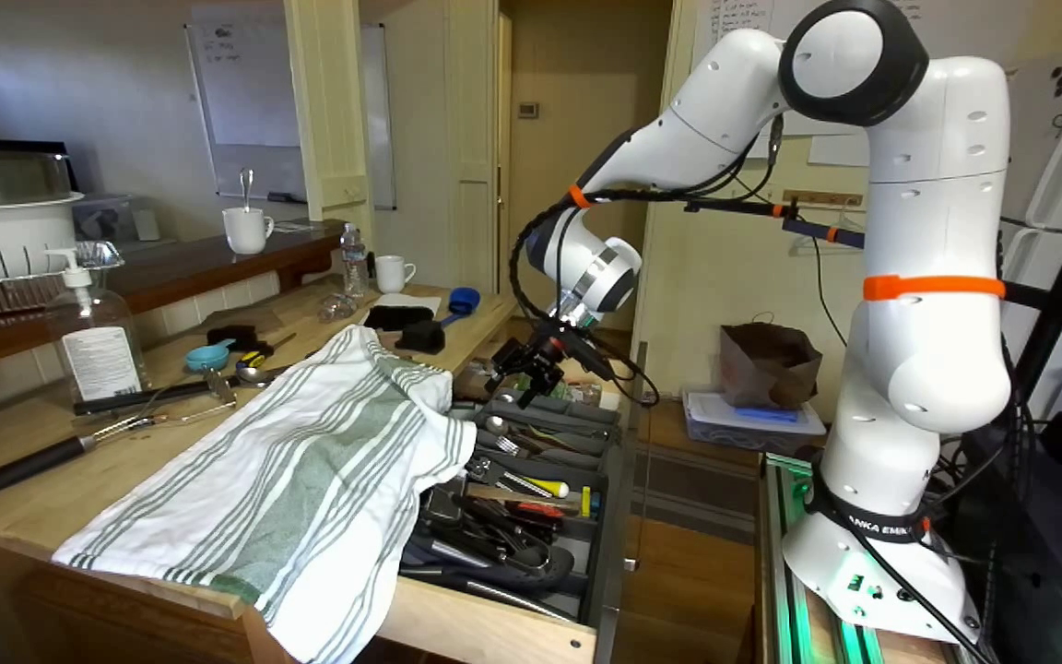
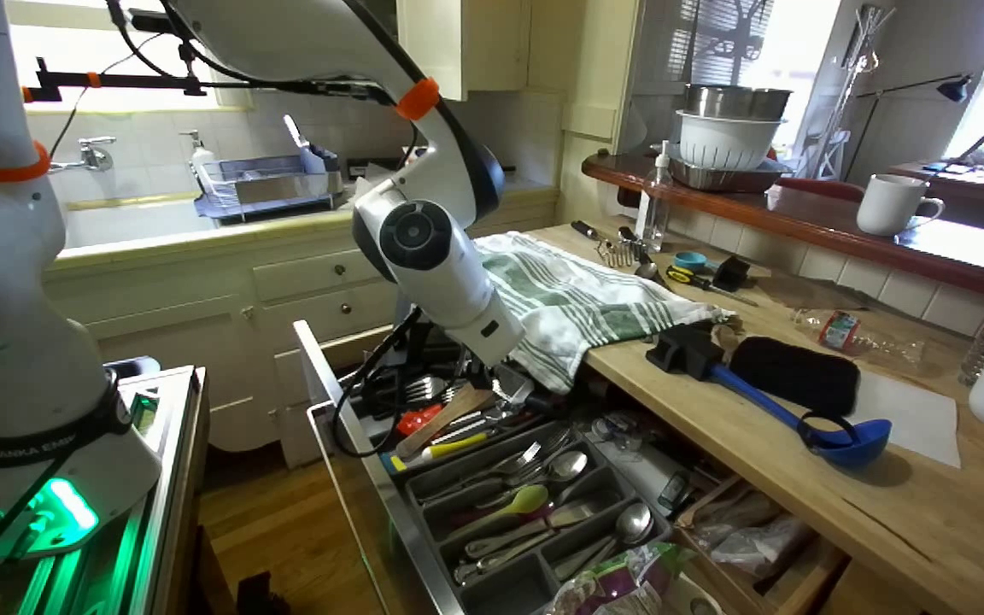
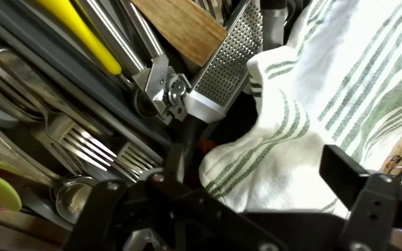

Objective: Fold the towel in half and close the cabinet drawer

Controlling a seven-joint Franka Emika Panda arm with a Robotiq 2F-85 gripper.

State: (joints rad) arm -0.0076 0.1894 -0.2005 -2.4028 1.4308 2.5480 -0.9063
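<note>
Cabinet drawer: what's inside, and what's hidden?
Visible in the drawer: forks and spoons in a grey tray, plus a can opener, a grater and a yellow handle. The towel hangs over part of it; whatever lies beneath is covered, so can't tell.

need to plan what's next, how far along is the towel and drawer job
Nothing looks done: the towel lies spread and wrinkled, no half fold showing. In hand: perhaps the grasp; the gripper is open near the towel's edge, apparently holding nothing. Left: the fold, then closing the cabinet drawer, which stands pulled out.
</note>
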